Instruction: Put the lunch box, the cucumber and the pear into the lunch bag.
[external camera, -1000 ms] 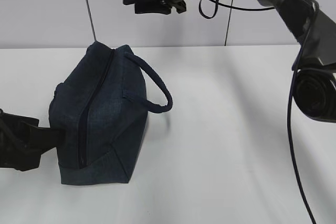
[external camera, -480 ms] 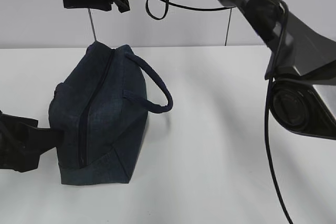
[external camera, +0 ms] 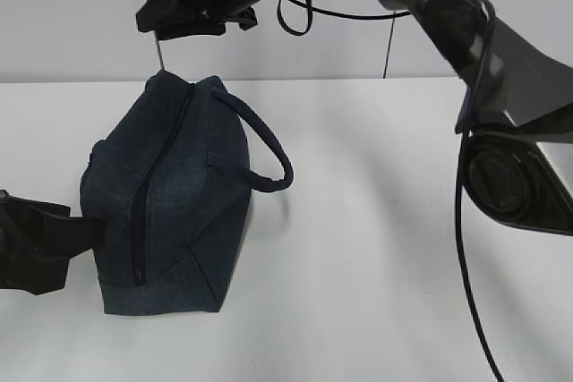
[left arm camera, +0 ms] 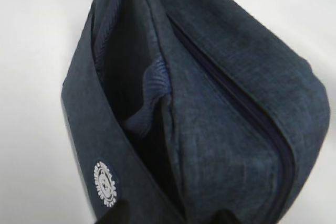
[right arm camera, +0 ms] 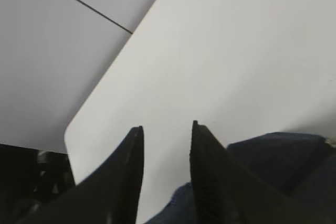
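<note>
- The left tool (external camera: 85,230) sits at the near left side of the lunch bag (external camera: 166,203), pressed against its side panel just as it was a second ago. In the left wrist view only two dark tips show at the bottom edge against the fabric, so I cannot tell whether it pinches cloth or merely rests there.
- The lunch bag stands on the white bench (external camera: 385,221), zipper (external camera: 139,221) running along its top and apparently closed, strap handle (external camera: 269,154) looping to the right. It has barely shifted.
- The right tool (external camera: 183,11) has swung from right of the bag across to above its far end. Its fingers (right arm camera: 131,177) stand apart with nothing between them, hovering over the bag's end.
- The right arm is only hovering above the bag; lunch box, cucumber and pear are nowhere in view.
</note>
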`<action>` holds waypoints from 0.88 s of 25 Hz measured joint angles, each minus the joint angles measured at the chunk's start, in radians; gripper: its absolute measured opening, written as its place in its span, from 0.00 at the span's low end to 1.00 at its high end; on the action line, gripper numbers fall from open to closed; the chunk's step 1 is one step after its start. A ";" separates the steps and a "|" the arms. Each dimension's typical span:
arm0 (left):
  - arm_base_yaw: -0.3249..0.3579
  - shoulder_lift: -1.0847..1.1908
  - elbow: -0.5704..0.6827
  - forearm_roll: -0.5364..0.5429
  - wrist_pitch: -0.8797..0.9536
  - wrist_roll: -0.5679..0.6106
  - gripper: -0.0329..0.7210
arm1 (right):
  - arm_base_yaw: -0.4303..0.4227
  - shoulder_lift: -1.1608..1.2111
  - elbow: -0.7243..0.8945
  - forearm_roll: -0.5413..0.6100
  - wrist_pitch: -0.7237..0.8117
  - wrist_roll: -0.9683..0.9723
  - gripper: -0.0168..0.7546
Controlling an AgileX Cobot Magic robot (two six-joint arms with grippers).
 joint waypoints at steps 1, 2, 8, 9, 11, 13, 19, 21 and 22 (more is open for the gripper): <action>0.000 -0.001 0.000 0.000 0.001 0.000 0.43 | 0.000 -0.002 0.000 -0.036 0.000 0.006 0.34; 0.000 -0.001 0.000 0.000 0.001 0.000 0.42 | 0.000 -0.004 0.000 -0.063 0.000 0.014 0.34; 0.000 -0.002 0.000 0.000 0.005 0.000 0.37 | 0.000 -0.023 0.000 -0.181 0.000 0.067 0.34; 0.000 -0.002 0.000 0.000 0.005 0.000 0.37 | 0.000 -0.025 0.000 -0.200 0.001 0.078 0.34; 0.000 -0.002 0.000 0.000 0.005 0.000 0.36 | 0.000 -0.032 0.000 -0.232 0.002 0.097 0.34; 0.000 -0.002 0.000 0.000 0.005 0.000 0.36 | 0.000 -0.038 0.000 -0.246 0.003 0.105 0.34; 0.000 -0.002 0.000 0.000 0.005 0.000 0.36 | 0.002 -0.065 0.000 -0.257 0.007 0.114 0.34; 0.000 -0.002 0.000 0.000 0.005 0.000 0.36 | 0.002 -0.075 0.000 -0.218 0.007 0.088 0.34; 0.000 -0.002 0.000 0.000 0.005 0.000 0.36 | 0.002 -0.079 0.000 -0.193 0.007 0.063 0.34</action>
